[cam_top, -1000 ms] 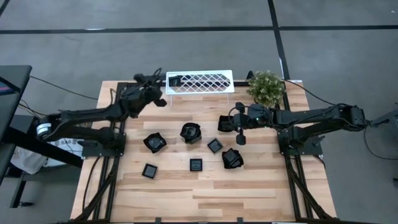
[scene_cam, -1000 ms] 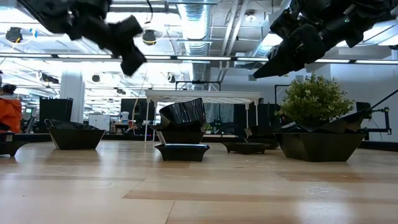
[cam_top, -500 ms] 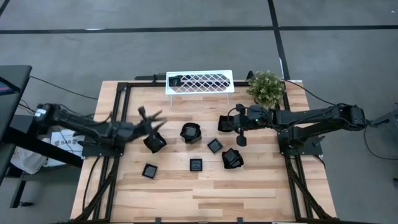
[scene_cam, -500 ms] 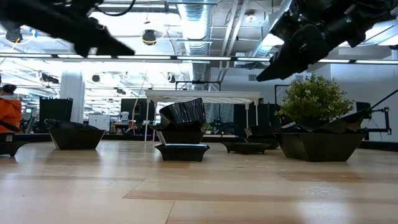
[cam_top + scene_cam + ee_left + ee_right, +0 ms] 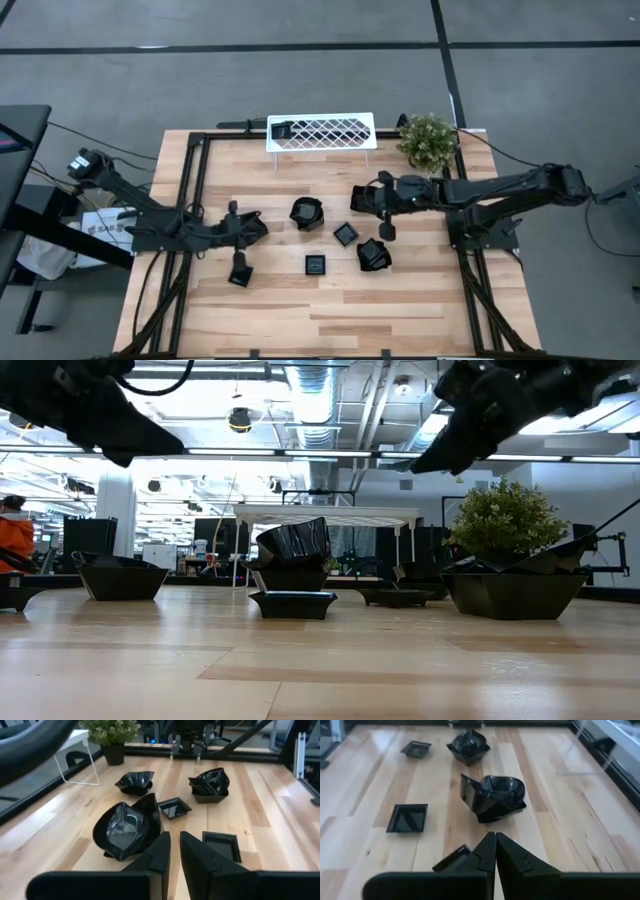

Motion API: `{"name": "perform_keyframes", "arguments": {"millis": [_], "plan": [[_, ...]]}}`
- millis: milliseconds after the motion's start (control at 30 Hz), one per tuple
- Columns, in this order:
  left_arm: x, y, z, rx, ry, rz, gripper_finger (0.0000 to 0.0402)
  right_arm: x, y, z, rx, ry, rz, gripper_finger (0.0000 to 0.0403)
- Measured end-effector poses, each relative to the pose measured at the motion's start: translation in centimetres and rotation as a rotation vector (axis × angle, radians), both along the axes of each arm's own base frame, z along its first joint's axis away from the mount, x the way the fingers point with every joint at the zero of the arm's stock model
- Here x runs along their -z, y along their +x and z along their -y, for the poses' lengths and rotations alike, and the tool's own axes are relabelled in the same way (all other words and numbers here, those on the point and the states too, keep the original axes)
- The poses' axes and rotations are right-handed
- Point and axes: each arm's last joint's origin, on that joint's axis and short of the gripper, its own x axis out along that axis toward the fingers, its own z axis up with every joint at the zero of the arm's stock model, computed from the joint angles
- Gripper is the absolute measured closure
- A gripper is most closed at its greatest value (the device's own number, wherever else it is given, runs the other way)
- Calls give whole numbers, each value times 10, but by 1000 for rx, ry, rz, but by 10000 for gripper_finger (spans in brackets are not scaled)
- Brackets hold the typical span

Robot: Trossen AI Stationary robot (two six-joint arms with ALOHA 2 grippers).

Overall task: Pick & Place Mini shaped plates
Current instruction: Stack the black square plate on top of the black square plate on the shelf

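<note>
Left gripper (image 5: 174,836) hangs well above the left side of the table (image 5: 400,310). Its fingers are nearly together with a thin slit between them and nothing seen in it. From above the arm blurs into the dark dish (image 5: 467,745) beside it, so contact can't be judged; the right wrist view shows that dish sitting on the wood on its own. Right gripper (image 5: 495,836) hangs over mid-right of the table, fingers pressed tight together and empty. Most of the mini shaped plates are on the table, with a small dark piece in the white rack (image 5: 320,132). The tilted stack (image 5: 307,213) is mid-table, one piece leaning on a rounder dish. How many pieces are in it is hard to tell. The small square plate (image 5: 345,234) is just beside the right gripper's tips and partly hidden behind them in the right wrist view. The flat square plate (image 5: 317,264) lies nearer the front edge. The crumpled-looking stack (image 5: 373,254) is near the right gripper, its shape unclear. The angular dish (image 5: 362,197) is partly under the right arm. The corner square plate (image 5: 240,275) is front-left, half merged with something dark just above it. In the low view both grippers are cut off by the top edge. Plant (image 5: 428,140) is at the back right. A person in orange (image 5: 12,532) is far back, cropped at the edge.
</note>
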Motion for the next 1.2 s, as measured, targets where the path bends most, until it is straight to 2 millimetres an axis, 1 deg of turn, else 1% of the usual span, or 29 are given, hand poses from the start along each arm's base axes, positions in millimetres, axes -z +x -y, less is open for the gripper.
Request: {"name": "perform_keyframes", "arguments": {"millis": [167, 300, 433, 567, 633, 733, 833, 933, 1067, 1200], "plan": [[3, 9, 1, -25, -27, 35, 357, -8, -4, -9, 56, 43, -134, 397], [9, 13, 2, -32, -20, 23, 357, -10, -11, -12, 91, 111, -263, 397], [16, 15, 4, -34, -10, -1, 357, -10, -13, -14, 81, 198, -296, 397], [18, 18, 5, -34, -13, 4, 357, -10, -7, -15, 98, 233, -264, 391], [18, 18, 5, -34, -15, 5, 357, -5, -3, -16, 108, 251, -282, 378], [17, 17, 6, -25, -22, 10, 357, 5, 2, -20, 114, 272, -334, 345], [17, 17, 7, -5, -31, 4, 357, 13, 7, -26, 94, 267, -380, 310], [17, 17, 7, 5, -56, 3, 357, 20, 9, -33, 55, 275, -420, 285], [17, 17, 7, -15, -110, 14, 357, 26, 11, -43, 38, 310, -459, 266], [17, 17, 7, -30, -151, 25, 357, 33, 13, -51, 58, 342, -499, 260]]}}
